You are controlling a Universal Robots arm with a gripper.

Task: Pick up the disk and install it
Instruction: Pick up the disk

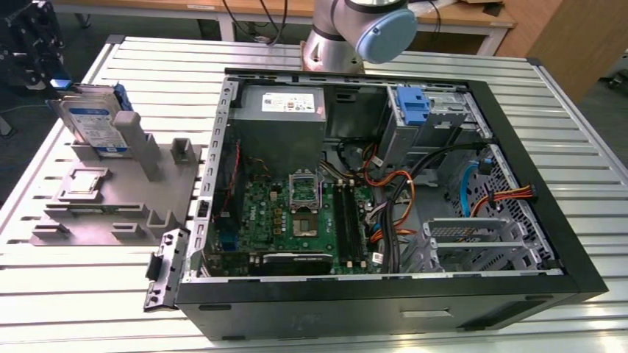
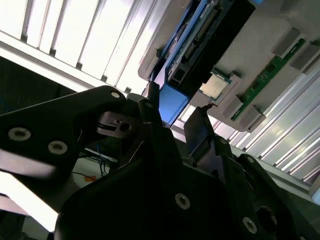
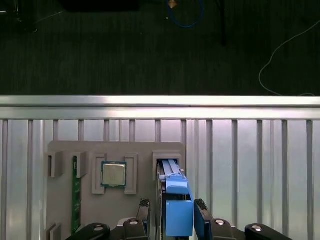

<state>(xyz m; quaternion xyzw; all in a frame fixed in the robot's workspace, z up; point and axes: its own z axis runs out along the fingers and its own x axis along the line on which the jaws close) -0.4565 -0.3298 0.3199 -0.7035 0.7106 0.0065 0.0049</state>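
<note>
Early going: the disk [image 1: 93,121] stands upright in its slot on the grey moulded holder [image 1: 118,198], at the exterior view's left, well apart from the open computer case [image 1: 549,220]. Nothing is installed yet. My gripper [image 3: 172,204] straddles its glossy blue plastic carrier edge, black fingers [image 3: 201,207] spread, not clamped. The drive body is flat and silver with a white-and-blue label, and the ribbed aluminium table [image 1: 294,51] lies underneath.

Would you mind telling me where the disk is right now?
The disk stands upright in the grey fixture on the exterior view's left, beside the open computer case; in the first wrist view the open gripper straddles its blue frame.
</note>
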